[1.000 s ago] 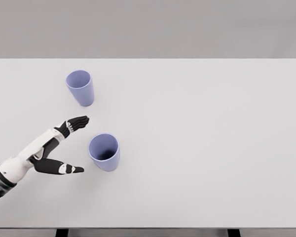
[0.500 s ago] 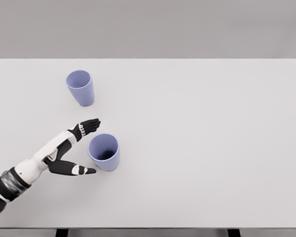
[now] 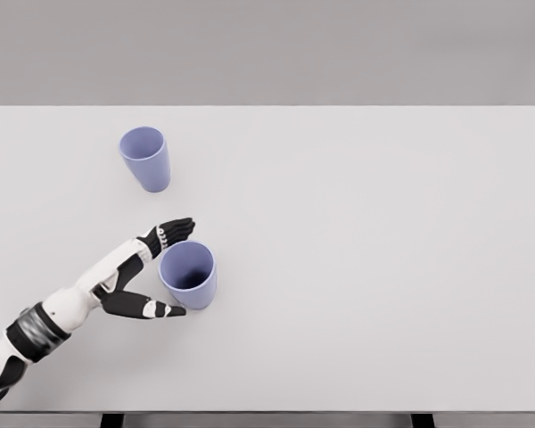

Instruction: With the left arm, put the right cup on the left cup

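The right cup (image 3: 189, 275) stands upright on the table (image 3: 383, 267), mouth up, its long axis vertical; it sits directly to the right of the left hand (image 3: 141, 272), in the gap that the hand makes. The fingers (image 3: 174, 232) are spread wide and hold nothing; the four fingers reach past the cup's far side near its rim, and the thumb (image 3: 156, 309) lies along the near side at its base (whether either touches the wall is too fine to tell, though both look just beside it). So the cup lies between thumb and fingers, and the grasp, as I judge it, turns only on closing across the cup's width; the hand needs little further reach. The left cup (image 3: 145, 158) stands upright too, up and to the left of the hand, well apart from the right cup; the carry will have to go back and leftward over the forearm's own line. The right arm does not show. No brand, label or writing can be read on either cup; both are plain lavender.
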### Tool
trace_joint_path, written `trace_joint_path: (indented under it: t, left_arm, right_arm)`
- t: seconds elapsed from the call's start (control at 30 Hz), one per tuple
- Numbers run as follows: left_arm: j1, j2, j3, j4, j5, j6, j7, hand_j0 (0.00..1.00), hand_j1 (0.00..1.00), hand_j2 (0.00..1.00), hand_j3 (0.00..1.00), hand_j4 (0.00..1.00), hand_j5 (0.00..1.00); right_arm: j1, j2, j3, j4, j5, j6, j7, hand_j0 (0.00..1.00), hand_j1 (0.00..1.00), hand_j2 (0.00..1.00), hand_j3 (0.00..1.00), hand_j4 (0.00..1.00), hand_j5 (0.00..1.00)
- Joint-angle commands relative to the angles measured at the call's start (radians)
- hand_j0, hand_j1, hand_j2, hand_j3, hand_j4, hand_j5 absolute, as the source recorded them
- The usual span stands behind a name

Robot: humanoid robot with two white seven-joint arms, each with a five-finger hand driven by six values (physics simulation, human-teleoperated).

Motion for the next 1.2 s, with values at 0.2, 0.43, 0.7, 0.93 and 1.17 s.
trace_joint_path:
  t: [0.2, 0.43, 0.7, 0.93, 1.17]
  left_arm:
    - [-0.008, -0.002, -0.010, 0.002, 0.004, 0.001, -0.001, 1.00, 1.00, 1.00, 1.00, 1.00, 1.00]
    - [-0.015, -0.012, -0.011, 0.000, 0.002, 0.001, 0.000, 1.00, 1.00, 1.00, 1.00, 1.00, 1.00]
    - [-0.017, -0.020, -0.031, 0.002, -0.001, 0.001, 0.000, 1.00, 1.00, 1.00, 1.00, 1.00, 1.00]
    - [-0.023, -0.026, -0.033, 0.003, -0.001, 0.001, 0.000, 1.00, 1.00, 1.00, 1.00, 1.00, 1.00]
    - [-0.035, -0.028, -0.033, 0.016, -0.001, 0.001, -0.001, 1.00, 1.00, 1.00, 1.00, 1.00, 1.00]
  right_arm:
    - [0.000, 0.000, 0.000, 0.000, 0.000, 0.000, 0.000, 1.00, 1.00, 1.00, 1.00, 1.00, 1.00]
    - [0.000, 0.000, 0.000, 0.000, 0.000, 0.000, 0.000, 1.00, 1.00, 1.00, 1.00, 1.00, 1.00]
    - [0.000, 0.000, 0.000, 0.000, 0.000, 0.000, 0.000, 1.00, 1.00, 1.00, 1.00, 1.00, 1.00]
    - [0.000, 0.000, 0.000, 0.000, 0.000, 0.000, 0.000, 1.00, 1.00, 1.00, 1.00, 1.00, 1.00]
    - [0.000, 0.000, 0.000, 0.000, 0.000, 0.000, 0.000, 1.00, 1.00, 1.00, 1.00, 1.00, 1.00]
